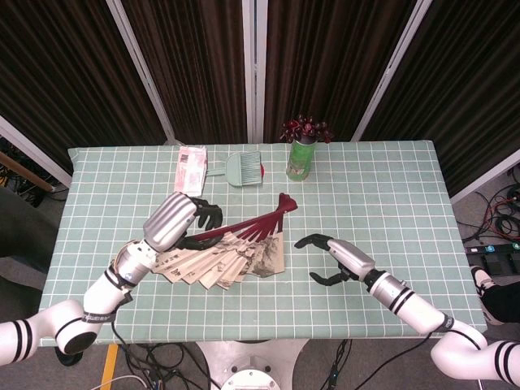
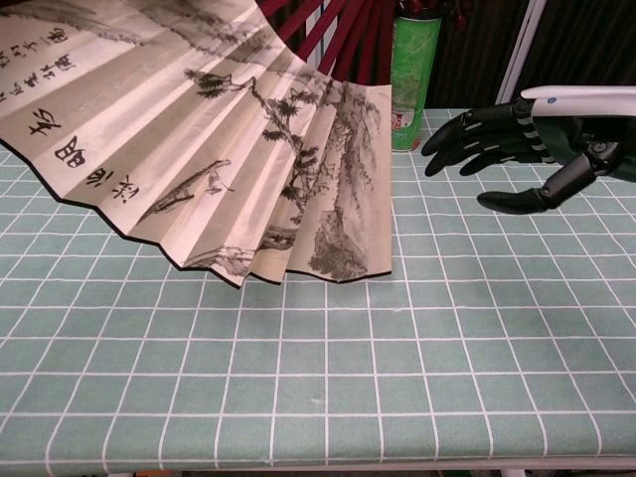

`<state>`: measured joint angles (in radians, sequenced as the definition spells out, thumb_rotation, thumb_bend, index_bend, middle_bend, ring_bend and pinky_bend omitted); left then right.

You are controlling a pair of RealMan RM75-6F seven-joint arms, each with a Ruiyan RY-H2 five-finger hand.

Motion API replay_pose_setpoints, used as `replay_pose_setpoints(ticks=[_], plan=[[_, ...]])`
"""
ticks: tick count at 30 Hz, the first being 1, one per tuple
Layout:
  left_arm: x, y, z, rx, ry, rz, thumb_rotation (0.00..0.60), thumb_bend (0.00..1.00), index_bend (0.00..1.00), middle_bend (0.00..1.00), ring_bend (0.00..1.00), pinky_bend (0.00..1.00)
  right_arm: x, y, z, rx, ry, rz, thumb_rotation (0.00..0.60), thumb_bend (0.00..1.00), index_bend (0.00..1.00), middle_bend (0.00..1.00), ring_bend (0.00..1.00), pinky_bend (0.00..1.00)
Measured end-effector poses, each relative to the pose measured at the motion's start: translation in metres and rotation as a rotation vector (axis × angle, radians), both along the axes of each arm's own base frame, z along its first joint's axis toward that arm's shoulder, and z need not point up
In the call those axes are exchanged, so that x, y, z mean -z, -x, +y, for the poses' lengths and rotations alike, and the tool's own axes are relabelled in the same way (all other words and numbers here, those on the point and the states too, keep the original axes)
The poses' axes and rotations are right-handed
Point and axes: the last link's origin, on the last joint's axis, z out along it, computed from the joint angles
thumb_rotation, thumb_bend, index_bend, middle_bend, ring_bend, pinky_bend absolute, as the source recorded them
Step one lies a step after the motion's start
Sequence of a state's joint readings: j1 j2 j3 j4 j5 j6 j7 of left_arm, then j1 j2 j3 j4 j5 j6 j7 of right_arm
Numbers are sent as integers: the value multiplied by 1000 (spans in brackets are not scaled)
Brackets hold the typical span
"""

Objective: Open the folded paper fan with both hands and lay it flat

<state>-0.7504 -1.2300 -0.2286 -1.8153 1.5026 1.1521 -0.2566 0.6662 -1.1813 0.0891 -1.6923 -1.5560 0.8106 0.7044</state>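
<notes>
The paper fan (image 1: 227, 252) is lifted off the table and partly spread, its ink-painted leaf (image 2: 199, 149) filling the upper left of the chest view, dark red ribs (image 1: 260, 223) running up to the pivot. My left hand (image 1: 183, 223) grips the fan by its ribs near the left guard. My right hand (image 1: 333, 256) hovers to the right of the fan's free edge, fingers apart and holding nothing; in the chest view this right hand (image 2: 517, 139) is level with the fan's right edge, a short gap away.
A green can with dark red flowers (image 1: 301, 154) stands at the back centre. A small green brush (image 1: 242, 168) and a pink packet (image 1: 191, 169) lie at the back left. The checked tablecloth (image 1: 366, 195) covers the table.
</notes>
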Motion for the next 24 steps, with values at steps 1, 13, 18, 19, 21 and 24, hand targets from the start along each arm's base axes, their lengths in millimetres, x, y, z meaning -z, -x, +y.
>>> replay_pose_setpoints(ticks=[1,13,18,19,21,24], plan=[[-1,-2,-1,8,-3,-4,600,329,627,708,693,845,0,-2,-2,0,14,-1,600,303,222,220,106,133],[-14,-22,-7,77,-34,-34,600,326,627,708,693,842,-4,-32,-22,51,157,-57,600,271,161,152,97,151],[-15,-26,-6,84,-37,-39,600,326,627,708,693,842,4,-53,-29,17,145,-45,600,277,152,144,95,150],[-15,-26,-6,84,-38,-41,600,326,627,708,693,841,5,-57,-29,10,143,-43,600,284,153,147,95,146],[-15,-25,-6,84,-42,-42,600,326,627,708,693,840,10,-65,-31,-3,134,-40,600,302,175,155,95,136],[-16,-24,-6,81,-49,-39,600,326,627,708,693,840,18,-75,-31,-5,107,-45,600,346,257,174,96,129]])
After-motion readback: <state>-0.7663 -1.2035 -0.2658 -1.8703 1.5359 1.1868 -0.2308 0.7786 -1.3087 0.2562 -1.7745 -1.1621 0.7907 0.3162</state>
